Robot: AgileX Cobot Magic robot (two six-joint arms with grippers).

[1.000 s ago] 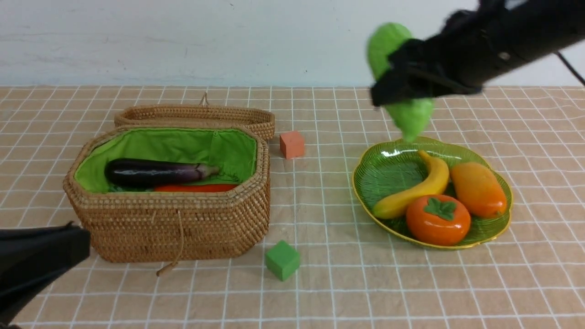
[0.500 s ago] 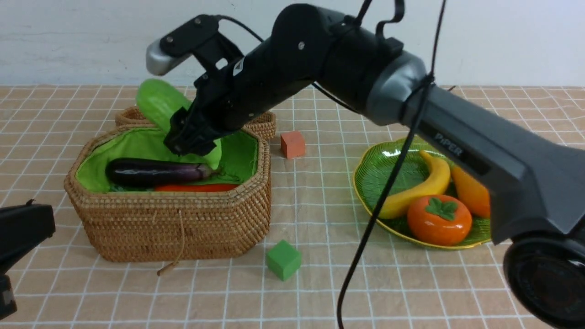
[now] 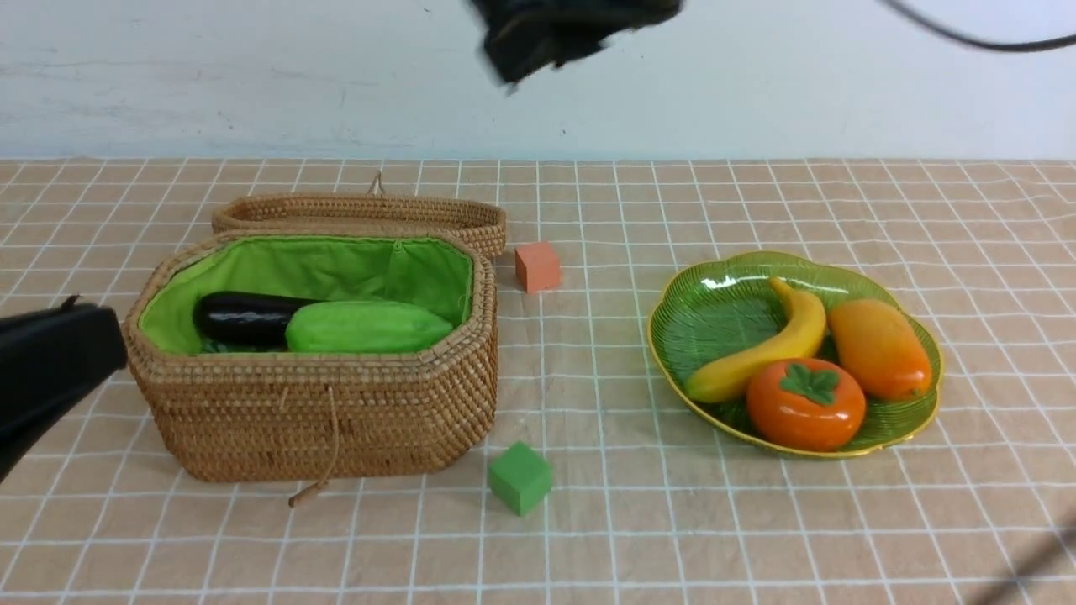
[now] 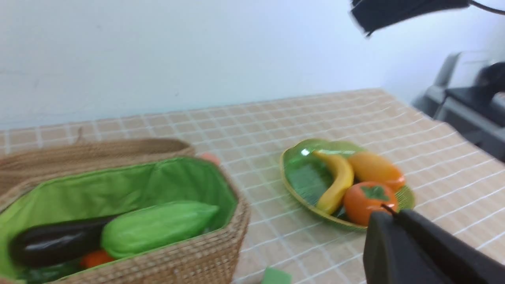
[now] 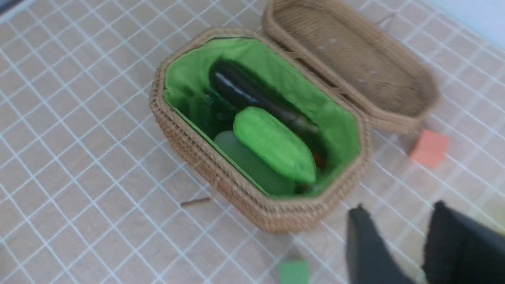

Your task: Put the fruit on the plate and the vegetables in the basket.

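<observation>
The brown wicker basket (image 3: 319, 420) with green lining holds a light-green bumpy gourd (image 3: 366, 328) lying beside a dark purple eggplant (image 3: 239, 315). A bit of orange carrot (image 4: 94, 258) shows under them. The green plate (image 3: 714, 311) carries a yellow banana (image 3: 756, 353), a round orange fruit (image 3: 805, 403) and a mango (image 3: 878, 349). My right gripper (image 3: 504, 71) is blurred, high above the table behind the basket. In the right wrist view the right gripper (image 5: 398, 213) is open and holds nothing. My left gripper (image 3: 109, 336) is shut and empty, just left of the basket.
The woven lid (image 3: 361, 214) lies behind the basket. An orange cube (image 3: 537, 265) sits right of the lid and a green cube (image 3: 519, 477) in front of the basket's right corner. A black cable (image 3: 967, 38) crosses the top right.
My right gripper carried the gourd from above the plate to the basket, let it go and rose away. The gourd now lies in the basket over the carrot.
</observation>
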